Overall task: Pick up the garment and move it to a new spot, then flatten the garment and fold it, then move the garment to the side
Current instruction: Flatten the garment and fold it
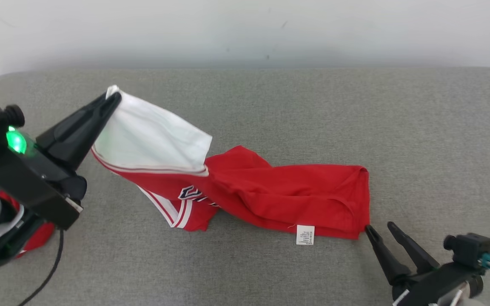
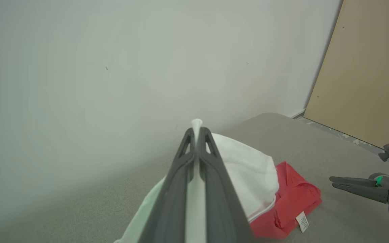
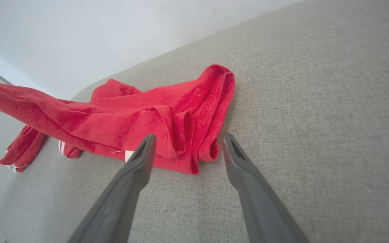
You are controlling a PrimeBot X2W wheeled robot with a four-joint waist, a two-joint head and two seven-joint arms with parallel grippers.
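A grey bench (image 1: 355, 106) covered in coarse woven fabric, with rounded far corners, stands against a plain pale wall (image 1: 245, 29). In the left wrist view a tan panel (image 2: 366, 74) rises beyond the bench's far end.

The garment (image 1: 296, 191) is a soft red jersey with a white panel, red-and-white striped trim and dark lettering. It stretches across the middle of the bench. Its rumpled, twisted red part lies flat on the fabric, and a small white label (image 1: 305, 234) sticks out at its near edge.

The left tool (image 1: 113, 98) is closed tight on the edge of the white panel. A sliver of cloth is pinched between its dark fingers, and that end is lifted clear of the bench so the panel hangs slack below. A green light (image 1: 15, 142) glows on the tool's body and a black cable (image 1: 53, 263) trails under it.

The right tool (image 1: 380, 227) is spread wide and holds nothing. Its tips are just beside the garment's near right corner, with the folded hem lying between and just beyond them in the right wrist view.

Bare grey fabric runs to the right of the garment, behind it up to the wall, and along the near edge.
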